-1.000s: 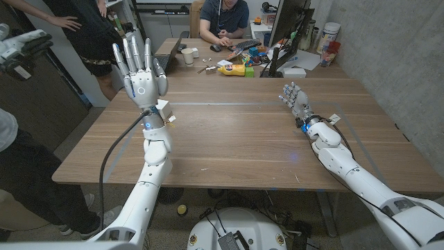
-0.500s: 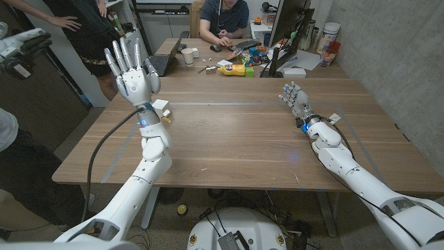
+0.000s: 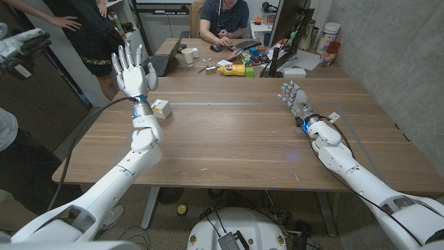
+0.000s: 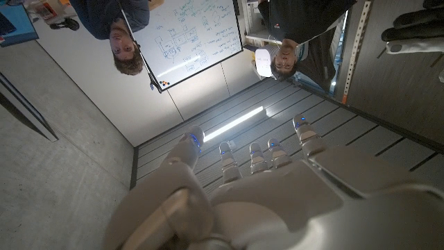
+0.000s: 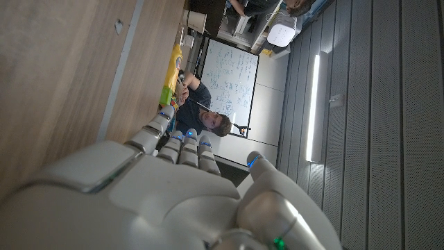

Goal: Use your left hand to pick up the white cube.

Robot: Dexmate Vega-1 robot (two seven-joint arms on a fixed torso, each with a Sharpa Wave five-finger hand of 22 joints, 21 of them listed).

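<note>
Left hand (image 3: 132, 67) raised, fingers spread, empty; white cube (image 3: 161, 107) on wooden table (image 3: 236, 139)

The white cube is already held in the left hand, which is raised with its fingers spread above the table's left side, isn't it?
Not quite: the head view shows the white cube lying on the table beside the left wrist, not held. The left hand is indeed raised with its fingers spread, and it holds nothing.

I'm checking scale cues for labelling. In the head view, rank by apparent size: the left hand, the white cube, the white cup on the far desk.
1. Left hand, raised nearer the camera, so inflated.
2. White cube.
3. White cup, farther away; nearly matches the cube, so that order is unsure.
</note>
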